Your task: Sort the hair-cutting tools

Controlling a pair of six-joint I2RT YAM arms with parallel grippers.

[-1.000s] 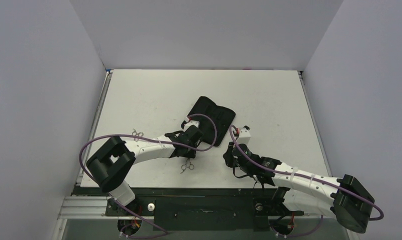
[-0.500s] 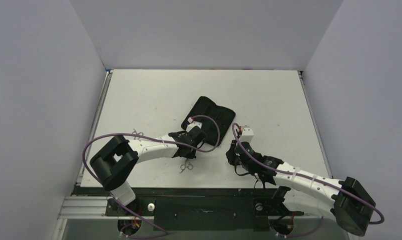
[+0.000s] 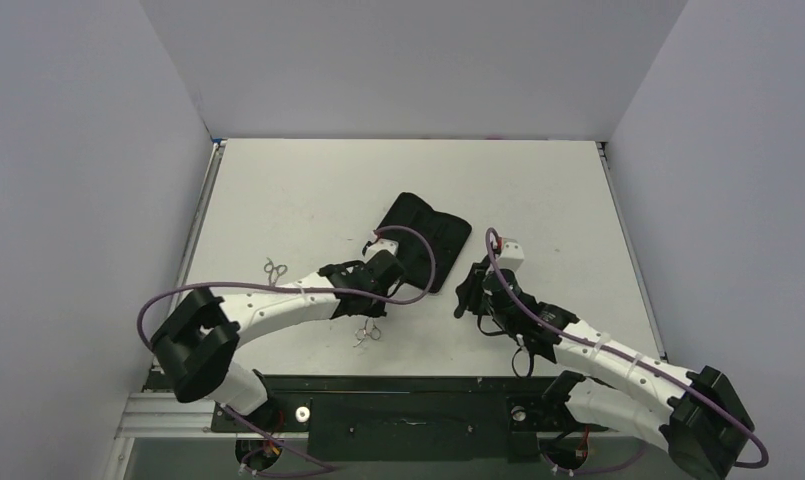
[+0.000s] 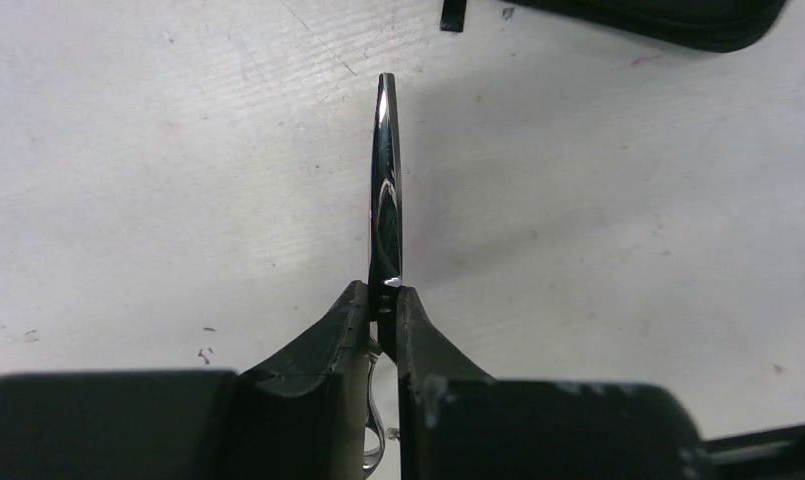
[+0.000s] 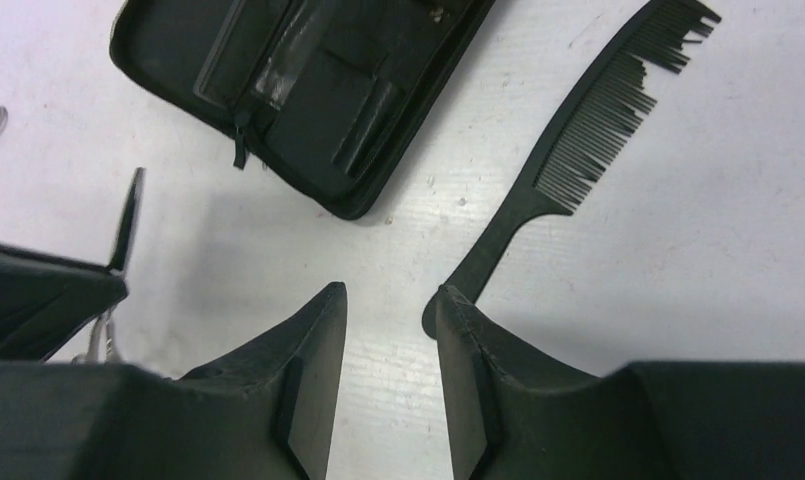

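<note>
Your left end effector [image 4: 382, 295] is pressed together on the silver scissors [image 4: 386, 190], pinching them at the pivot. The shut blades stick straight out ahead of the fingertips, turned on edge, and the finger rings trail back beneath the fingers. You cannot tell from these views whether the scissors are clear of the worktop [image 3: 538, 190] or resting on it. From above, they sit near the front edge, just in front of the near corner of the black zip case [image 5: 308, 90].

The case lies open and flat, with its inner pockets and zip showing.

Your right end effector [image 5: 390, 295] is spread, with nothing between its fingers. The black comb [image 5: 578, 130] lies flat on the worktop just beside the case. Its teeth point away from the end effector, and the tip of its handle reaches into the gap, close against one finger. Whether it touches that finger is unclear.

A second pair of scissors [image 3: 274, 269] lies by itself on the worktop near the left edge, well apart from the case.
</note>
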